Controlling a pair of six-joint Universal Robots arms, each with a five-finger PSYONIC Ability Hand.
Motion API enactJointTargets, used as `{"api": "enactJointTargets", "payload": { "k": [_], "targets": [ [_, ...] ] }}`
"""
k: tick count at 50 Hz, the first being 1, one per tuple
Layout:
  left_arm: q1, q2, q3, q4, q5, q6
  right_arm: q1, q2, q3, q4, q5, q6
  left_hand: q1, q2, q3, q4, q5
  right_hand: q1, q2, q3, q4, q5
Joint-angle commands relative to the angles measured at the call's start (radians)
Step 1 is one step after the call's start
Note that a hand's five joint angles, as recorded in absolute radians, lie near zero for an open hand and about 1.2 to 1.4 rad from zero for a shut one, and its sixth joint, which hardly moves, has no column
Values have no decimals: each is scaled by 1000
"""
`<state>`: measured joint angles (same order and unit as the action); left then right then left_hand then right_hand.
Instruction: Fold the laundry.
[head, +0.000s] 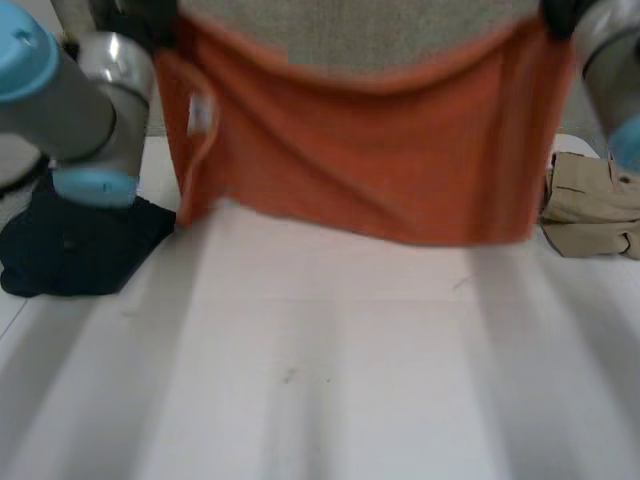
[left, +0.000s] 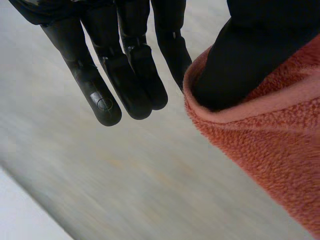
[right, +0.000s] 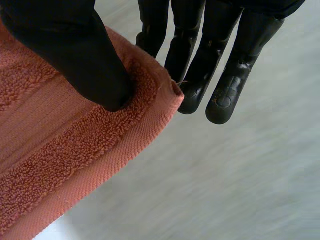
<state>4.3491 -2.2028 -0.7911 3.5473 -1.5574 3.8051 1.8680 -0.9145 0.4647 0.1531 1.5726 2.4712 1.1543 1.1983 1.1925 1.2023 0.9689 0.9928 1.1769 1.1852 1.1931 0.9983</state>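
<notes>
The head view takes in the whole orange towel (head: 380, 150), stretched wide between the left arm (head: 90, 110) and the right arm (head: 615, 60). Its lower hem hangs close over the white bench (head: 330, 370); contact cannot be judged. A small label sits near its left edge. A dark navy garment (head: 80, 245) lies crumpled on the bench at the left, and a folded beige garment (head: 590, 205) at the right.

The wrist views show the grasps and the weave. The towel is looped terry with a flat woven border band. The left hand (left: 131, 60) pinches one top corner, its thumb sunk into the pile and its fingers straight beside the hem. The right hand (right: 200, 55) pinches the other corner, thumb on top and fingers behind.
</notes>
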Motion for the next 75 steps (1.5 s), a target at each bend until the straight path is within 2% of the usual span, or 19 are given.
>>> {"api": "enactJointTargets", "payload": {
  "k": [1, 5, 9, 12, 17, 25, 30, 32, 33, 36, 40, 46, 54, 60, 63, 66, 75],
  "targets": [
    [-11, 92, 20, 113, -4, -54, 28, -96, -25, -142, 12, 45, 242, 198, 204, 194, 253, 403, 219, 211, 203, 223],
    [3, 172, -134, 79, 2, -111, 37, -128, 112, -133, 3, 46, 242, 198, 204, 194, 253, 403, 219, 211, 203, 223],
    [9, 239, -330, 65, 11, -119, 31, -193, 348, -133, -6, 43, 242, 198, 204, 194, 253, 403, 219, 211, 203, 223],
    [7, 271, -491, 42, 39, -119, 33, -236, 468, -135, -11, 35, 242, 198, 204, 194, 253, 403, 219, 211, 203, 223],
    [9, 301, -709, -37, 117, -116, 25, -282, 708, -122, -72, 32, 242, 198, 204, 194, 253, 403, 219, 211, 203, 223],
    [18, 241, -836, -97, 143, -94, -50, -282, 942, -127, -126, 11, 242, 198, 204, 194, 253, 403, 219, 211, 203, 223],
    [12, 146, -830, -102, 137, -88, -55, -261, 991, -156, -123, 6, 199, 155, 161, 151, 210, 403, 219, 211, 203, 223],
    [7, 126, -832, -103, 137, -90, -59, -236, 1000, -176, -120, 8, -50, -94, -88, -98, -39, 403, 219, 211, 203, 223],
    [3, 114, -838, -105, 135, -93, -62, -231, 1003, -179, -120, 8, -292, -336, -331, -340, -282, 403, 219, 211, 203, 223],
    [-2, 110, -849, -105, 123, -96, -84, -228, 1016, -188, -118, 12, -587, -631, -625, -635, -576, 403, 219, 211, 203, 223],
    [4, 147, -885, -111, 79, -105, -110, -230, 1029, -199, -121, 22, -729, -773, -767, -777, -718, 403, 219, 211, 203, 223],
    [35, 282, -973, -114, 36, -148, -131, -230, 1062, -225, -124, 26, -782, -826, -820, -830, -771, 403, 219, 211, 203, 223],
    [96, 385, -1083, -122, 31, -389, -178, -230, 1074, -248, -126, 26, -815, -859, -853, -863, -804, 403, 219, 211, 203, 223],
    [153, 380, -1113, -194, 20, -554, -185, -230, 1078, -248, -143, 28, -697, -741, -736, -745, -686, 403, 219, 211, 203, 223],
    [158, 373, -1103, -234, 17, -590, -185, -230, 1083, -248, -143, 28, -668, -712, -706, -716, -657, 403, 219, 211, 203, 223],
    [156, 332, -1093, -243, 17, -599, -184, -230, 1089, -248, -143, 28, -536, -580, -574, -584, -525, 403, 219, 211, 203, 223],
    [141, 230, -1021, -246, 10, -602, -185, -230, 1105, -253, -144, 28, -541, -586, -580, -590, -531, 403, 219, 211, 203, 223]
  ]
}}
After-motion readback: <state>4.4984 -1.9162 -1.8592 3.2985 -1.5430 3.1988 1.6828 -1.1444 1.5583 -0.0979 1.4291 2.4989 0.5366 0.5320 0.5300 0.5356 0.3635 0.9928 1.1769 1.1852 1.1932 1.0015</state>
